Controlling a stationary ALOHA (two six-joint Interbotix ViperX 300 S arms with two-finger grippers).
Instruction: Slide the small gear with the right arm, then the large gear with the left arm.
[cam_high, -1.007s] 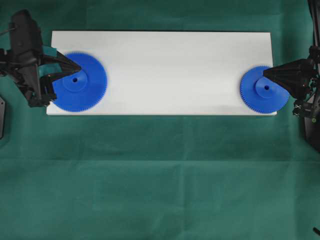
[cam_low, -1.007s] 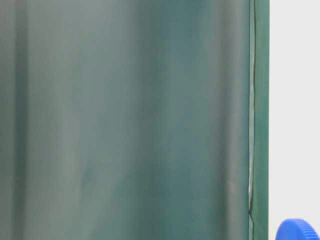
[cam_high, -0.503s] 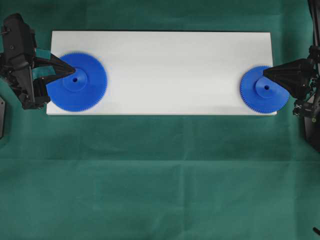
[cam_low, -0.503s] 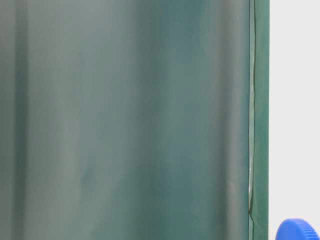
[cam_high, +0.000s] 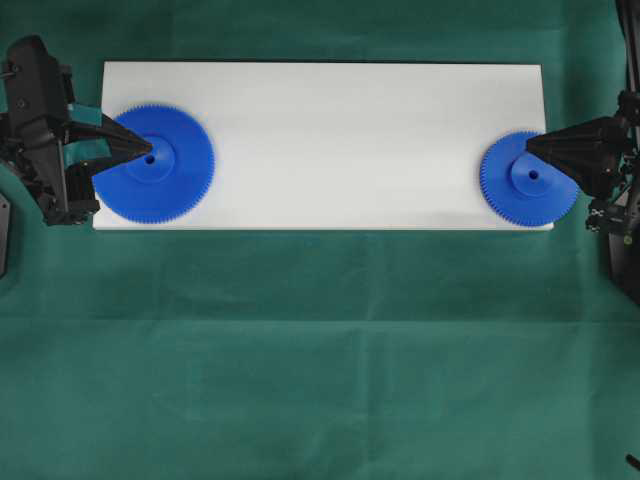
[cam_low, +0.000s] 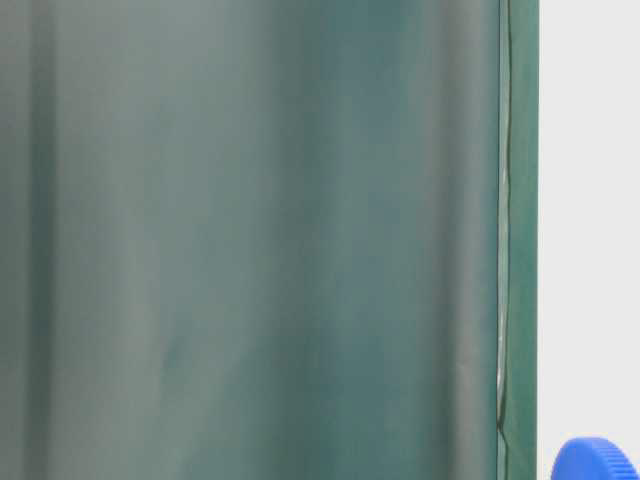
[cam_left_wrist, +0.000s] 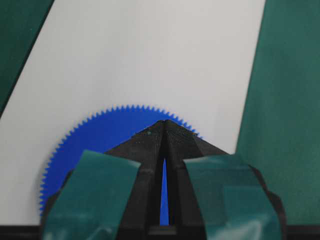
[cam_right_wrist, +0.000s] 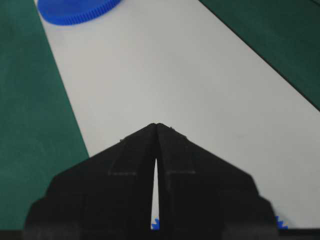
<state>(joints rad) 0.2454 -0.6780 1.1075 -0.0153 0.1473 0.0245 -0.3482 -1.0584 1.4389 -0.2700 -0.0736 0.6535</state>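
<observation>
Two blue gears lie flat on a white board (cam_high: 330, 140) that rests on the green cloth-covered surface (cam_high: 320, 350). In the overhead view the large gear (cam_high: 165, 180) sits at the left end of the board, its toothed rim reaching the board's left edge. The small gear (cam_high: 520, 195) sits at the right end, near the board's lower right corner. The left tool (cam_high: 148, 152), with teal tape on its fingers, has its tip over the large gear's hub; the left wrist view shows its fingers (cam_left_wrist: 150, 150) drawn together to a point, with only a thin slit between them. The right tool (cam_high: 531, 150) points at the small gear's hub from the right edge of the frame, its black fingers (cam_right_wrist: 137, 160) likewise pressed nearly together, grasping nothing. No containers appear.
</observation>
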